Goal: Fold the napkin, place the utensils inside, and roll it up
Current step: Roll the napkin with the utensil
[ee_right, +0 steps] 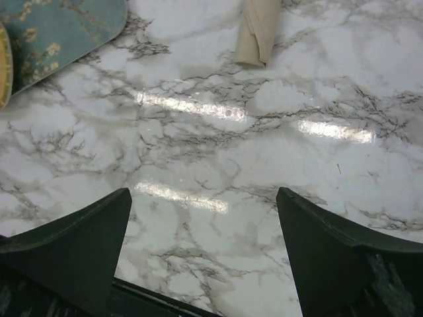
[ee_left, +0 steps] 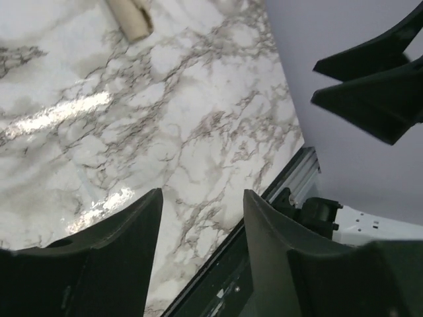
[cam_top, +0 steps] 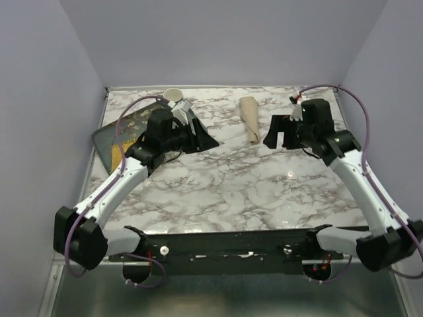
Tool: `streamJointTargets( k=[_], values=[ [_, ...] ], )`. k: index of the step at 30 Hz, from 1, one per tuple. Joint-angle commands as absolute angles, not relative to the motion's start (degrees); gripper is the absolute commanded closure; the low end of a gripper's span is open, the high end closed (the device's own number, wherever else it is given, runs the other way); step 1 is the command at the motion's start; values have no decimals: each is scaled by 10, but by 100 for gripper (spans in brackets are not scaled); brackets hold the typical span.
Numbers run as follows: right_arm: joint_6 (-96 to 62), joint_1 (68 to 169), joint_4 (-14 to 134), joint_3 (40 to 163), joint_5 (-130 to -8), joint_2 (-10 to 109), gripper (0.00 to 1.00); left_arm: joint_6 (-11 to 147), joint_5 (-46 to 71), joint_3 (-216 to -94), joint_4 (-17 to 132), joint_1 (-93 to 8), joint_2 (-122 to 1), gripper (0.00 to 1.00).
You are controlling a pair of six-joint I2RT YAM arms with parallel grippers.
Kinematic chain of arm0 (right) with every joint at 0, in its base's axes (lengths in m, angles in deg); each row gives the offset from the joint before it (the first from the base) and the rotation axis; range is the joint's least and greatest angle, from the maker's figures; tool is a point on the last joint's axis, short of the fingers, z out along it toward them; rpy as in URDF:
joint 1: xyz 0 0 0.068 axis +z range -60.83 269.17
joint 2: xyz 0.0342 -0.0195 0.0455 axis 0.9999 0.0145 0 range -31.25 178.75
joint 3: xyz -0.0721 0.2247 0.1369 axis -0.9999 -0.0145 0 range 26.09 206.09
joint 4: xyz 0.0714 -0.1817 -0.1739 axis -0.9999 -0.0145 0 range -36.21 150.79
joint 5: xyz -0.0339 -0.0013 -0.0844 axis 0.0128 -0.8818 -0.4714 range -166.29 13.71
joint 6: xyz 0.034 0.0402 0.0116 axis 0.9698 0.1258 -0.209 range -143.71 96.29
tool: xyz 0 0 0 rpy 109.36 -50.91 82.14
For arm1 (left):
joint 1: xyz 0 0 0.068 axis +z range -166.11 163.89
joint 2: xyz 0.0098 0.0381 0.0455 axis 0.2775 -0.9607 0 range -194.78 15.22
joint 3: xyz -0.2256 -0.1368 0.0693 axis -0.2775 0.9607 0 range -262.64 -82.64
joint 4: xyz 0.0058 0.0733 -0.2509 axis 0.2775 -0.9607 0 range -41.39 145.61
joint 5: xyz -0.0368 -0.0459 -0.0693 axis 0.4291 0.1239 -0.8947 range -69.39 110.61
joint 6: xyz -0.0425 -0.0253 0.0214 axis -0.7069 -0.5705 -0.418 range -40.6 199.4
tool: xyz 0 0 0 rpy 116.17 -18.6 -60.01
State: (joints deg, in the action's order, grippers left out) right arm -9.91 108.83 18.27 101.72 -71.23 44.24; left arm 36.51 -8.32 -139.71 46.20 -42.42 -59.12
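Note:
The beige napkin [cam_top: 250, 117] lies rolled into a narrow tube at the back middle of the marble table. One end of the roll shows in the left wrist view [ee_left: 130, 16] and in the right wrist view [ee_right: 258, 30]. The spoon is not visible anywhere. My left gripper [cam_top: 206, 140] hovers to the left of the roll, open and empty [ee_left: 203, 193]. My right gripper [cam_top: 279, 140] hovers just right of the roll's near end, open and empty [ee_right: 203, 191]. Neither gripper touches the napkin.
A dark teal floral tray [cam_top: 122, 135] lies at the back left under the left arm, with something yellow on it [ee_right: 3, 72]. A white cup [cam_top: 173, 96] stands near the back wall. The right gripper's fingers [ee_left: 377, 86] show in the left wrist view.

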Motion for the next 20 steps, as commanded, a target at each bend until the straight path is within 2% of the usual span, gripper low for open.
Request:
streamJointTargets(
  k=[1, 5, 10, 14, 20],
  values=[
    [-68, 1091, 149, 975, -704, 284, 0, 424, -83, -1434, 413, -421, -495, 32],
    [-51, 1090, 98, 987, -757, 193, 0, 431, -55, -1445, 388, -420, -436, 16],
    [-47, 1090, 39, 1020, -798, 131, 0, 430, -16, -1474, 370, -420, -374, 1],
    [-56, 1090, 41, 1026, -795, 84, 0, 444, 7, -1503, 361, -420, -351, 1],
    [-71, 1090, 38, 1039, -797, 73, 0, 446, 31, -1515, 350, -419, -331, 1]
  ],
)
